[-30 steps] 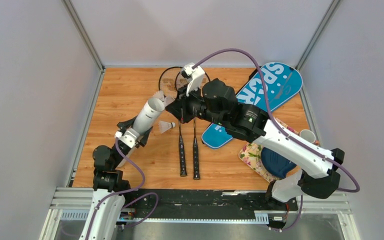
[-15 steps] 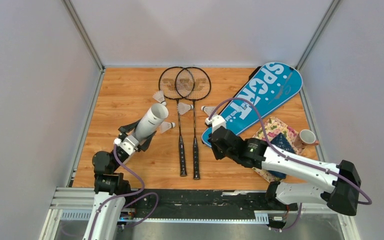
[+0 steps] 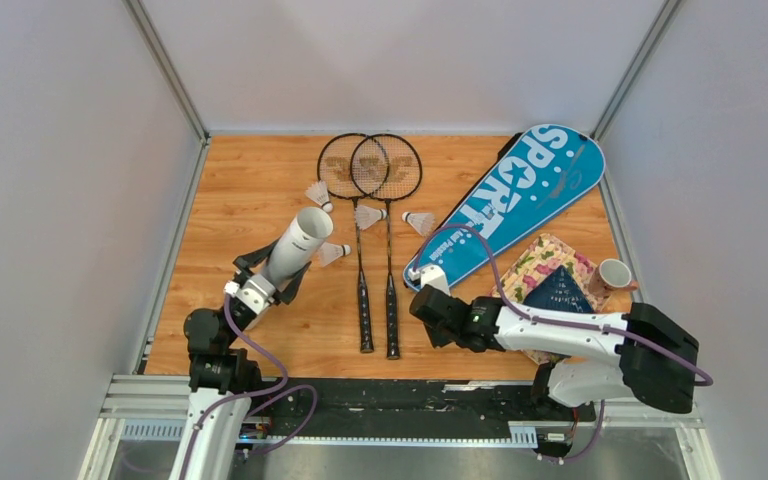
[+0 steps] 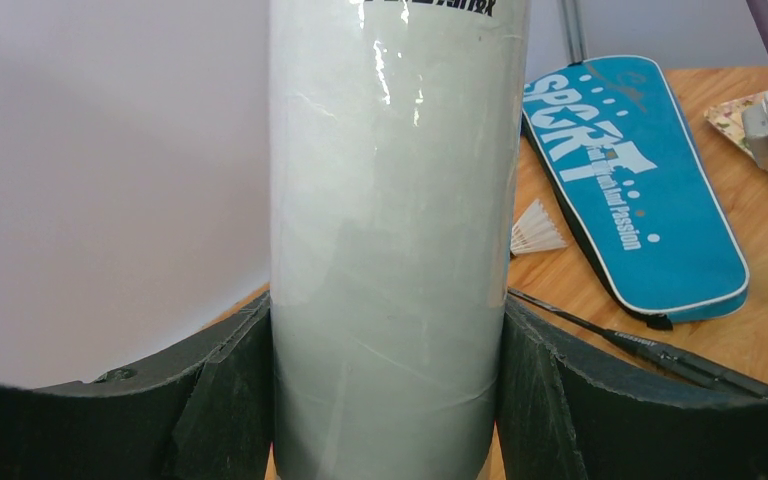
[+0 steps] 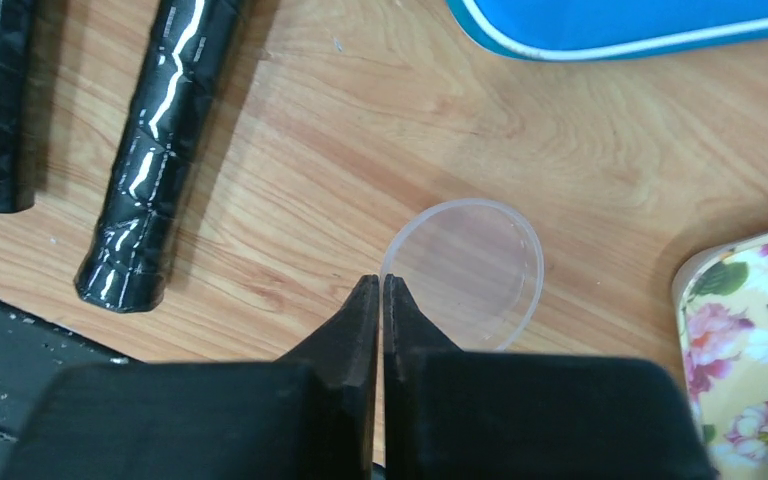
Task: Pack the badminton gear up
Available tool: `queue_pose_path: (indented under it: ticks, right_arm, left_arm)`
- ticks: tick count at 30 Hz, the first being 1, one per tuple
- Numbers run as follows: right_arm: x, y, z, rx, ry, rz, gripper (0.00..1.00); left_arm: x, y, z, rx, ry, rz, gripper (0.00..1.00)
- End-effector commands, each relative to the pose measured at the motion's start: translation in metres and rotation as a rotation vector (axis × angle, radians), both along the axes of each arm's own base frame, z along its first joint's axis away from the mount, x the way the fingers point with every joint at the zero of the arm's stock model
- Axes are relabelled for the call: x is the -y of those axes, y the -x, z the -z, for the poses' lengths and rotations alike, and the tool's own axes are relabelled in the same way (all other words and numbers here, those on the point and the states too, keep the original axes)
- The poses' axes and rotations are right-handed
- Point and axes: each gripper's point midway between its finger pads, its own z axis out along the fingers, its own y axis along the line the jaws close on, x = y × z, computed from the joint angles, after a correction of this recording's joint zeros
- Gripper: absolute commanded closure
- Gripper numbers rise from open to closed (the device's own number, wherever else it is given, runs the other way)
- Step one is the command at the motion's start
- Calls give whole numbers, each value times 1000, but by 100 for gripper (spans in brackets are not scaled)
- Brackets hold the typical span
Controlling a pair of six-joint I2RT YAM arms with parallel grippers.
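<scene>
The left pincer clasps the tube around its middle; it seems light, stiff and smooth, so it may slip. The right pincer is shut, with a thin clear lid at its tips.

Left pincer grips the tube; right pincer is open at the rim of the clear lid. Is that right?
One thing is wrong: the right pincer is shut, not open. The right wrist view shows its fingers pressed together at the rim of the clear lid. The left pincer does grip the tube.
</scene>
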Motion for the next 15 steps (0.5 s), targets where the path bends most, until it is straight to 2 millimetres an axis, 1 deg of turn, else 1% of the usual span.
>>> queue_pose_path:
  ticks: [1,2,3,4,5,6,7,8,10,11,12,13,14,15]
  right_arm:
    - [-13,-6,1,30,-73,47,91]
    - [-15,-5,0,25,-82,35,78]
    - [-17,-4,-2,22,-86,19,50]
    - [-19,-3,-6,19,-94,5,38]
    - [-27,-6,-23,40,-141,-6,31]
    - [-31,-9,-34,58,-156,-35,27]
    - [-35,-15,-48,83,-180,-42,26]
    - [-43,-29,-73,129,-224,-29,26]
    - [-48,-54,-95,182,-236,2,25]
    - [-43,-76,-102,202,-241,67,26]
    - [-53,-98,-113,218,-244,112,27]
    - [-51,-115,-117,237,-240,187,27]
    - [-49,-137,-120,246,-237,246,27]
    - [-65,-158,-122,242,-238,267,27]
  left_arm:
    - [-5,-4,12,-58,42,-31,82]
    - [-6,-5,12,-60,43,-34,82]
    - [-6,-5,12,-60,44,-37,82]
    - [-6,-5,12,-60,44,-37,82]
    - [-6,-5,12,-61,45,-39,82]
    - [-7,-5,13,-64,46,-41,82]
    - [-7,-6,14,-65,44,-43,82]
    - [-7,-6,14,-66,46,-42,82]
    - [-7,-6,14,-68,47,-44,82]
    - [-7,-6,13,-63,47,-45,82]
    - [-8,-7,13,-67,49,-53,82]
    - [-11,-8,12,-63,54,-69,82]
    - [-12,-9,12,-67,55,-78,83]
    - [-13,-9,12,-66,56,-84,83]
